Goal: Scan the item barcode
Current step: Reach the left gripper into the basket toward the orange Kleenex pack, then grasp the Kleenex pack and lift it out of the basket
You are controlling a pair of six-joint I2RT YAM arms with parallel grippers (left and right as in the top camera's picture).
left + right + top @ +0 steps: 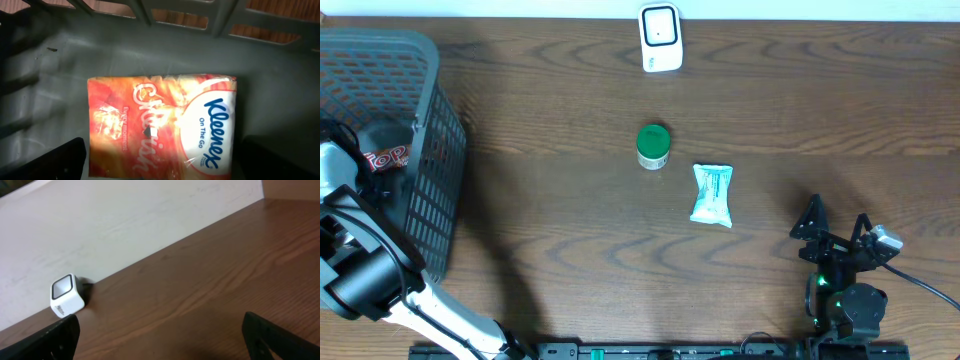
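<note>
The left gripper hung inside the grey plastic basket, which stood at the left edge of the wooden bench. Its fingers were spread wide, one at each lower corner of the left wrist view, and pinched nothing. Straight beneath them an orange and white tissue pack lay flat on the basket floor (its printed face up, the brand oval toward the right side of that view). No barcode could be made out on the side that showed. Neither finger touched the pack.

The white scanner stood at the far edge of the bench, near the middle, well apart from the basket. In front of it, toward the centre of the bench, stood a small jar with a green lid, and just beside that, to the right and nearer the arms, lay a pale teal and white packet.

The right gripper sat over the bench's near right corner, its fingers likewise spread and empty, well clear of every item. Its wrist camera looked across bare wood to the scanner against the pale wall.
</note>
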